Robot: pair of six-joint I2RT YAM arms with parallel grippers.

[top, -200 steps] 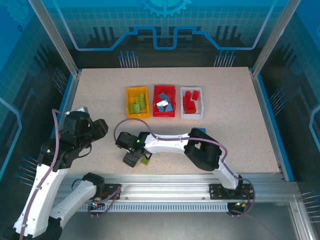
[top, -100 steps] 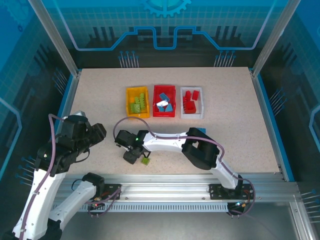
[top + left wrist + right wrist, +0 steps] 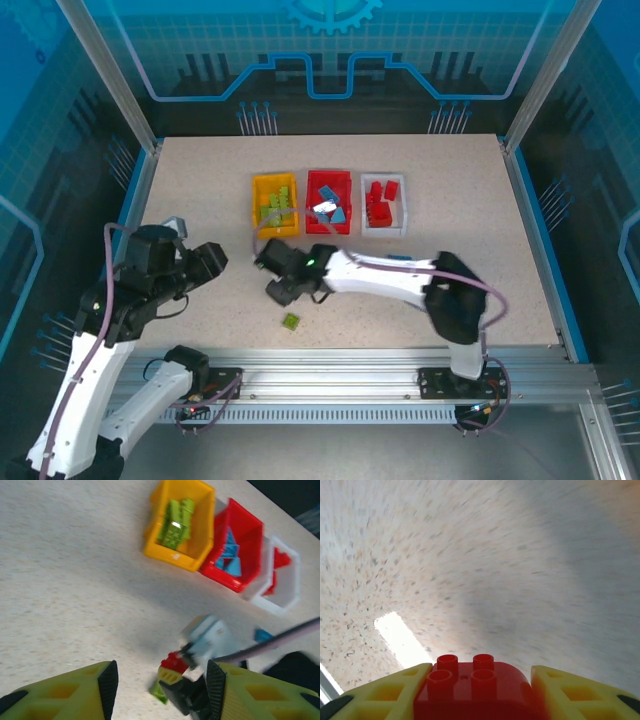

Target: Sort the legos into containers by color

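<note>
Over table [image 3: 520, 555], red lego [image 3: 470, 695], studs upward

Two arms, white shells with black joint housings: left arm [image 3: 75, 390], right arm [image 3: 370, 283]. A thin purplish-grey cable [image 3: 107, 280] ran along each. Fingers [image 3: 60, 692] were yellow, moulded with triangular recesses and faced with black inner pads [image 3: 108, 682].

You will find no text, label, brand name or number that can be read on anything here. The nearest thing to a sign is the blue gear emblem [image 3: 330, 12] at the top of the back panel [image 3: 450, 50], with circuit-like lines drawn below it. No letters can be made out on it.
</note>
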